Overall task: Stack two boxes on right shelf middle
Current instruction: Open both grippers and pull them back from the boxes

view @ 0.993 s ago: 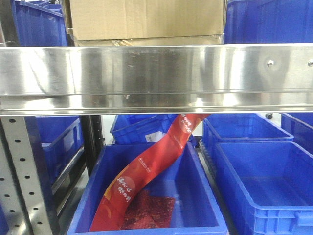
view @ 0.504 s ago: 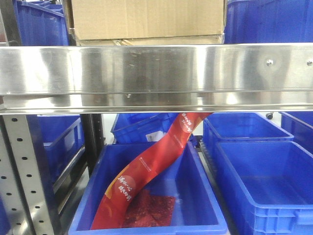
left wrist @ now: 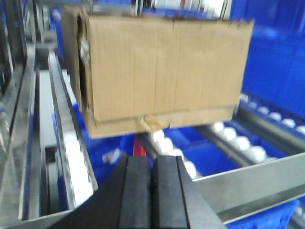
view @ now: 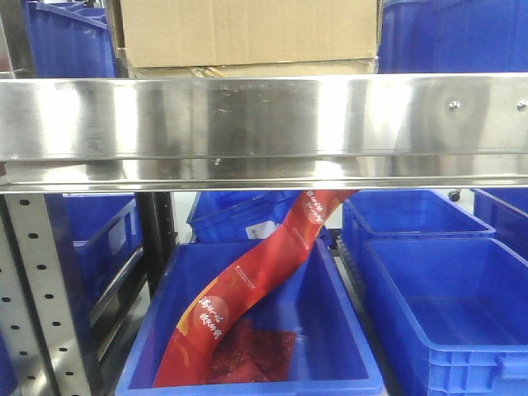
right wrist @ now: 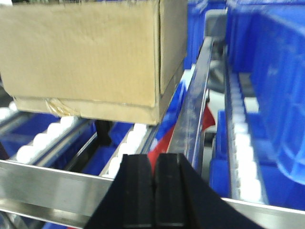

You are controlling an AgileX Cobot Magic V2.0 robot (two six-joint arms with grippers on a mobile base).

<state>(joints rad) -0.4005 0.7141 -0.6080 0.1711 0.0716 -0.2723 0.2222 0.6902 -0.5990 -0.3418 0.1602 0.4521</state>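
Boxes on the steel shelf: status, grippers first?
Left gripper shut, empty, short of the boxes. Right gripper shut, empty. Boxes stacked on the shelf, blue bins either side. Nothing between grippers and boxes.

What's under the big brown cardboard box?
The tan cardboard box sits on a flatter cardboard box, only its edge visible. Under them are white rollers of the steel shelf; the box bottoms are hidden.
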